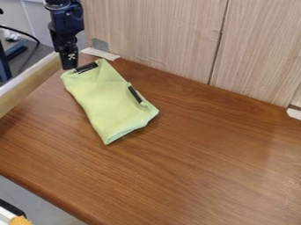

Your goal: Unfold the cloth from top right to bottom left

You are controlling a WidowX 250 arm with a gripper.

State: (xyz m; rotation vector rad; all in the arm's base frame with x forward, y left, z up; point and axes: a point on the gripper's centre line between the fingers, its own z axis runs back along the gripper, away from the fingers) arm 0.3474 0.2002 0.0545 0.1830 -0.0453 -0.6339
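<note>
Cannot call the jaws either released or clenched, nor say for sure whether cloth is caught between them. See the black gripper (70, 66) pointing down just off the left end of the pale wood-grain wall panel (159, 35), right by the panel-side end of the light green fabric cloth (108, 101); cannot tell touching from merely very near. Find that cloth lying on the reddish-brown wood-grain table (206, 158), in front of the left part of the panel, its long way slanting out from the panel's foot. Judge it folded, to go by the long, narrow shape, the thick-looking edge farthest from the panel and the small raised tuck along the right side. Note also one short black strip (86, 67) at the end nearest the panel, and a second black strip (135, 94) beside the tuck, farther along in front of the panel. As for progress, probably early: no layer visibly opened out, no broad single sheet spread toward the lower left, away from the panel. Left to do, by the look of things: take hold of the upper layer at the top left corner, lift, carry diagonally outward from the panel to the bottom left, lay down and let go. Count none of that as finished here; at most, perhaps, brought near the panel-side end, at the upper left rather than on the right-hand side.
</note>
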